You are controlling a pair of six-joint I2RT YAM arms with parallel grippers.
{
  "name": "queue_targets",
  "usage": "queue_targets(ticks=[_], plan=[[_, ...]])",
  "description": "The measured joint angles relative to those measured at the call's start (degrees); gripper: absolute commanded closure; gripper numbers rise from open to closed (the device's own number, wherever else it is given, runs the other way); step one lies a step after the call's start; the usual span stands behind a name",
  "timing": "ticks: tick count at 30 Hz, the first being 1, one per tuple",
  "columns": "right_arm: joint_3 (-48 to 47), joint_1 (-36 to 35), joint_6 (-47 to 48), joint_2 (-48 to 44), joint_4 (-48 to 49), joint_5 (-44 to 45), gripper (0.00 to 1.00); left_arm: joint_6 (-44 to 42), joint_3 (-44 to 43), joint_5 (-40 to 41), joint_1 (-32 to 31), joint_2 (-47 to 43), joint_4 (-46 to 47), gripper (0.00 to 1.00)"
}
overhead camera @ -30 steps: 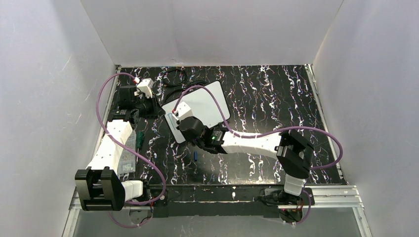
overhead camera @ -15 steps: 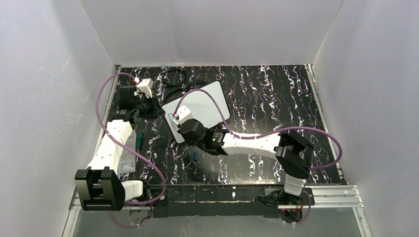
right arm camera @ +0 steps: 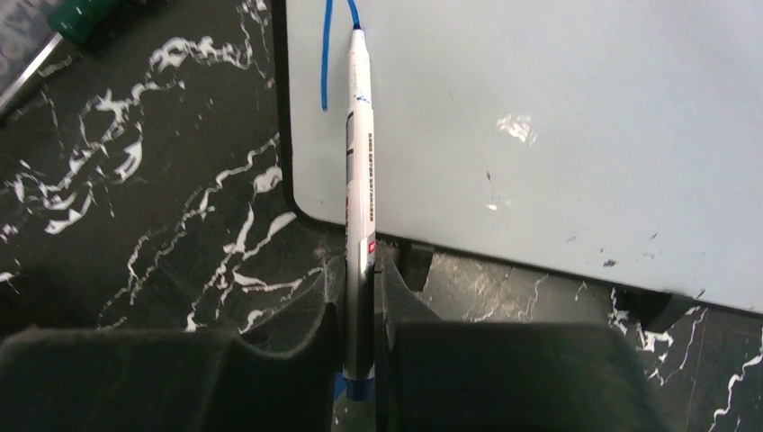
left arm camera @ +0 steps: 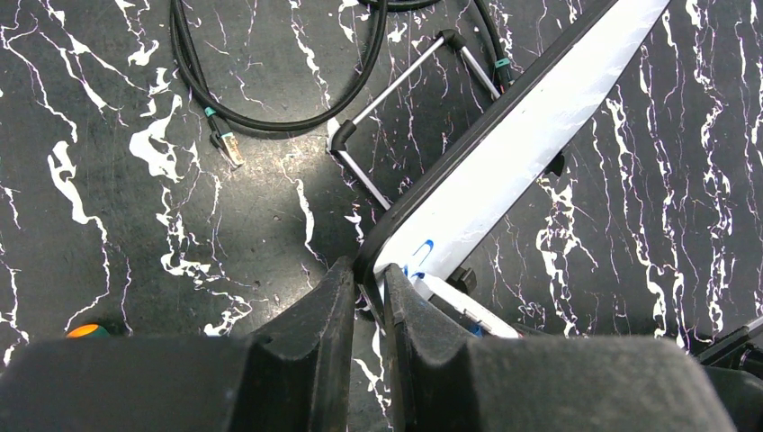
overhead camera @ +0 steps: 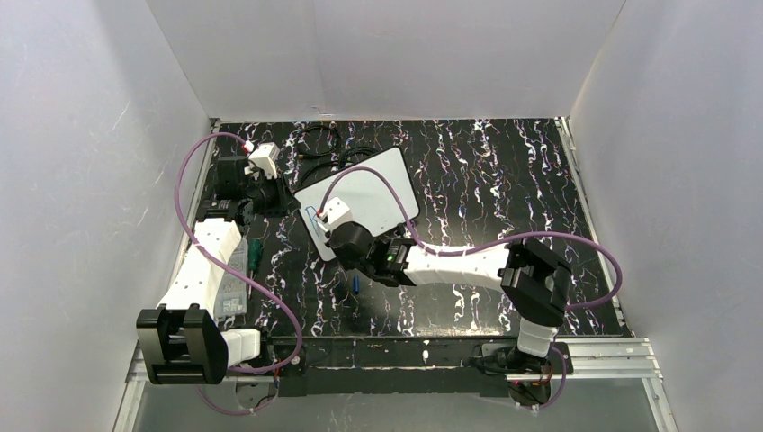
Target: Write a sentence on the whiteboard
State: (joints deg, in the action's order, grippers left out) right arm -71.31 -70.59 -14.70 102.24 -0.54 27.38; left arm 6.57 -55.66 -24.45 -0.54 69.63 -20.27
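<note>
The whiteboard (overhead camera: 373, 189) stands tilted on a wire stand. My left gripper (left arm camera: 369, 281) is shut on its dark left corner edge, and the board (left arm camera: 540, 135) runs away up to the right. My right gripper (right arm camera: 360, 270) is shut on a white marker (right arm camera: 360, 171), whose blue tip touches the board (right arm camera: 558, 117) near its left edge. Of the sentence, a curved blue stroke (right arm camera: 325, 72) shows beside the tip, and the same stroke (left arm camera: 421, 253) appears in the left wrist view. From above, the right gripper (overhead camera: 326, 221) covers part of the board's near edge.
A blue marker cap (overhead camera: 357, 284) lies on the black marbled table in front of the board. A green-handled item (overhead camera: 255, 255) and a clear package (overhead camera: 236, 279) lie by the left arm. A black cable (left arm camera: 270, 112) and the stand's wire legs (left arm camera: 396, 81) sit behind the board.
My right gripper has shifted the marker slightly toward the board's near-left corner, and the blue stroke has grown. The left gripper has kept still on the board's edge.
</note>
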Motion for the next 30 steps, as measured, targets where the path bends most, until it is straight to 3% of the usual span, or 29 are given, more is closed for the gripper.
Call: queue_targets(ticks=[8,30], plan=[[4.4,-0.5,-1.7,-0.7,-1.7,0.8,0.99,-0.1,0.0,0.3,0.0,0.0,0.0,1.00],[5.5,0.0,-0.1,-7.8,-0.5,0.8,0.99,-0.4,0.0,0.9,0.0,-0.3,-0.3,1.00]])
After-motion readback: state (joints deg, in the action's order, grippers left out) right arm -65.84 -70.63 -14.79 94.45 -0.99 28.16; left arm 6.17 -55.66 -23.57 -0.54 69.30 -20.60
